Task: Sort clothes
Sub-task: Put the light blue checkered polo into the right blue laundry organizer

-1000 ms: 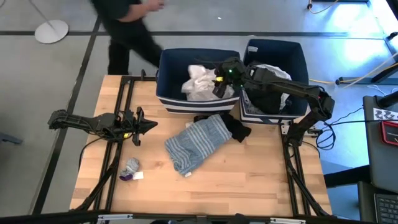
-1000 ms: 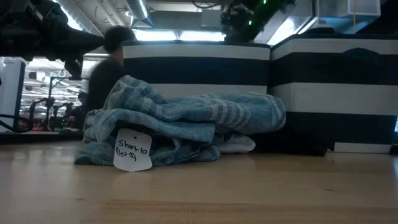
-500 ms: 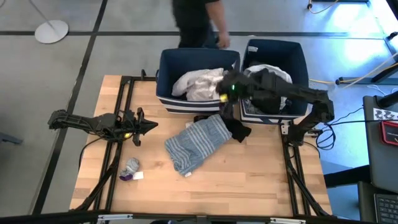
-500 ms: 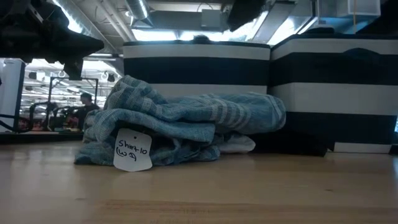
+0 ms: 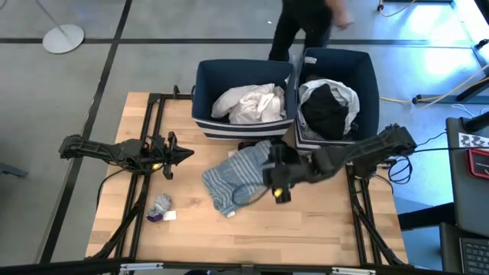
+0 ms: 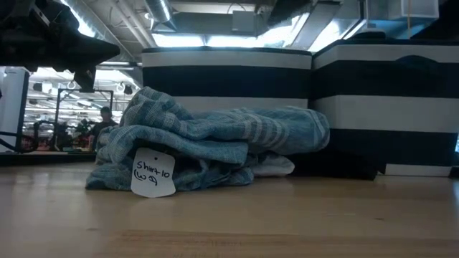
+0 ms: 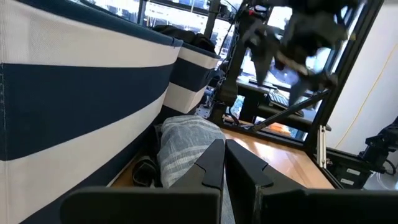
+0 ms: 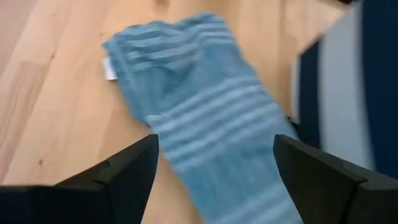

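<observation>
Fabric is the load: the blue striped shirt (image 5: 243, 177) lies crumpled on the table (image 5: 321, 229), just in front of the two bins, with its far end beside a dark garment (image 5: 292, 158). Expect it to be light, limp and non-fragile; it will sag and trail from whatever point you lift, and a loose fold may slip from a shallow pinch. Take hold at a raised ridge of bunched cloth near the middle of the pile, so that several layers sit between the fingers. Avoid the paper tag (image 6: 153, 173) at the near edge; it would likely tear or slip.

Your right gripper (image 5: 280, 182) hovers over the shirt's right edge. The right wrist view shows its fingers (image 8: 124, 168) spread wide with nothing between them, and the shirt (image 8: 205, 118) directly below. Your left gripper (image 5: 174, 155) waits at the table's left side, fingers together and holding nothing.

A small grey item (image 5: 161, 205) lies near the front left of the table, well apart from the shirt. The left bin (image 5: 205, 92) holds white pieces (image 5: 246, 103); the right bin (image 5: 368, 84) holds a black item (image 5: 327, 111) over white cloth.

The wooden tabletop is smooth and flat, so cloth should slide freely when dragged. A person (image 5: 304, 27) stands just behind the bins; keep arm travel clear of that side.
</observation>
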Robot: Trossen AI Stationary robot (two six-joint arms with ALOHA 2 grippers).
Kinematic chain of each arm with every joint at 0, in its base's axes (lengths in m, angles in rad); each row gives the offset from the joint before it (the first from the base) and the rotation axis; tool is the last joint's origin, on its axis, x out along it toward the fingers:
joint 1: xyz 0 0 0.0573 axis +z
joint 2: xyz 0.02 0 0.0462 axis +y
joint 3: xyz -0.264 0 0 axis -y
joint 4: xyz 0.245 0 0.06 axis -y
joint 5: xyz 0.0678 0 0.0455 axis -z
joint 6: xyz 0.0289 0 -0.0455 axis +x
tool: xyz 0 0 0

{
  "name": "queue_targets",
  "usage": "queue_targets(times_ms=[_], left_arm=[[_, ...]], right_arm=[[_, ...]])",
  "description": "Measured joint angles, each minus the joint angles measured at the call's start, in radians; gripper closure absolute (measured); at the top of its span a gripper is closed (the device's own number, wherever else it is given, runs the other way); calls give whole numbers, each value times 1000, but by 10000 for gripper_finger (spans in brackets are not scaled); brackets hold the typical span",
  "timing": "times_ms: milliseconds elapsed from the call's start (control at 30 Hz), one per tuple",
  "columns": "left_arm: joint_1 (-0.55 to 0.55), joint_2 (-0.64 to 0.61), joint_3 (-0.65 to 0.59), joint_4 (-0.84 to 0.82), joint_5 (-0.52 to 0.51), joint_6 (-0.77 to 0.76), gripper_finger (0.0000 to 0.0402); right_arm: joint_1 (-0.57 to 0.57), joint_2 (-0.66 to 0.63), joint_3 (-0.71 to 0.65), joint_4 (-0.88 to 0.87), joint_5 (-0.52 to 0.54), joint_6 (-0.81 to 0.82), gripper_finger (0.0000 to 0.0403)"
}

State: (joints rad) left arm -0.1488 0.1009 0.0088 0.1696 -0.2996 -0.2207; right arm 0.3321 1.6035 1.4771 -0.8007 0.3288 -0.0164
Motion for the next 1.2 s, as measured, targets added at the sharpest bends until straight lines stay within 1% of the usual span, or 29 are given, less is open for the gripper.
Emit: queue_targets(times_ms=[100,267,333,433,567,700,800,867,1033,1200], left_arm=[[0,0,0,0,0,0,398],[0,0,0,-1,-1,8,398],[0,0,0,-1,-1,14,398],[0,0,0,-1,-1,14,398],[0,0,0,-2,-2,10,398],[0,0,0,-2,-2,-1,398],[0,0,0,-3,-2,-1,398],[0,0,0,-4,-2,-1,398],[0,0,0,-2,-3,6,398],[0,0,0,-2,-3,4,398]], right_arm=[[39,0,-139,181,4,-24,84],[78,1,-362,549,27,-112,84],[83,10,-425,680,27,-153,84],[82,41,-480,785,23,-174,84],[80,119,-486,884,11,-176,84],[80,207,-488,994,9,-220,84],[80,248,-487,1050,8,-227,84],[80,274,-483,1069,12,-239,84],[58,344,-455,1099,27,-332,84],[1,417,-414,1100,85,-377,84]])
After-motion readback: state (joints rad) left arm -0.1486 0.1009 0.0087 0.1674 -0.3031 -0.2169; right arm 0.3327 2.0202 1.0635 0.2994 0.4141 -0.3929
